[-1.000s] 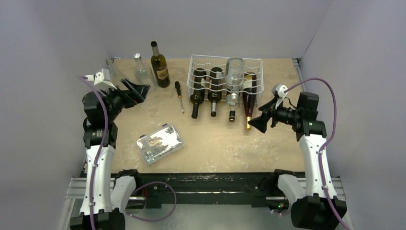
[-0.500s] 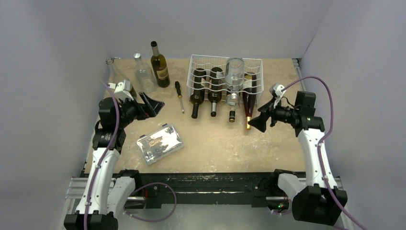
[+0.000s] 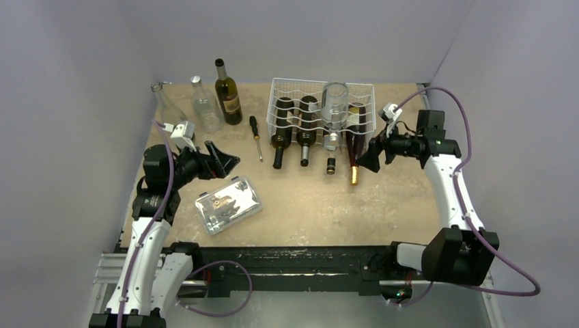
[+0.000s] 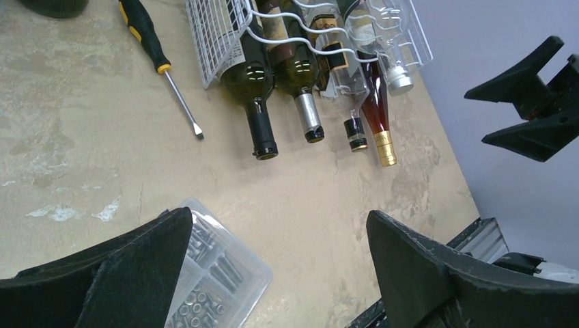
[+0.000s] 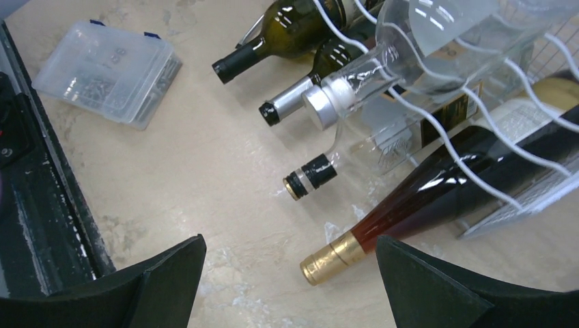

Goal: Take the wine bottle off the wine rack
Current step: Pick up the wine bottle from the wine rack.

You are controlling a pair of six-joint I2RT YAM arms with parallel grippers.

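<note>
Wine rack (image 3: 287,87): white wire, wavy rows; far side of the table (image 3: 314,205), right of middle; front faces the arms
red bottle (image 3: 353,143): lying in the rack's rightmost slot; gold-capped neck sticks out the front onto the table; nothing grips it
dark green bottle (image 3: 280,140): leftmost slot, lying down; black-topped neck pokes out toward the near edge
silver-foil bottle (image 3: 306,137): next slot to the right; lying down, neck out
black-capped bottle (image 3: 330,165): between the silver-foil bottle and the red bottle; clear neck, cap resting on the table
clear bottle on top (image 3: 334,102): lies across the upper wire row; silver cap toward the arms
right gripper (image 3: 365,156): jaws spread wide, empty; just beside the rack's near right corner; wrist view shows the red bottle's gold cap between the two fingers in frame, not touching either
left gripper (image 3: 225,156): jaws spread wide, empty; above the table just beyond the parts box, well apart from the rack
parts box (image 3: 228,203): clear plastic, small hardware inside; near left of the table
screwdriver (image 3: 255,137): flat on the table, just left of the rack
upright dark bottle (image 3: 227,99): standing at far left of the screwdriver; labelled
clear bottles: one upright (image 3: 203,106) beside the dark one; a thinner one (image 3: 164,102) further left, looks tilted
</note>
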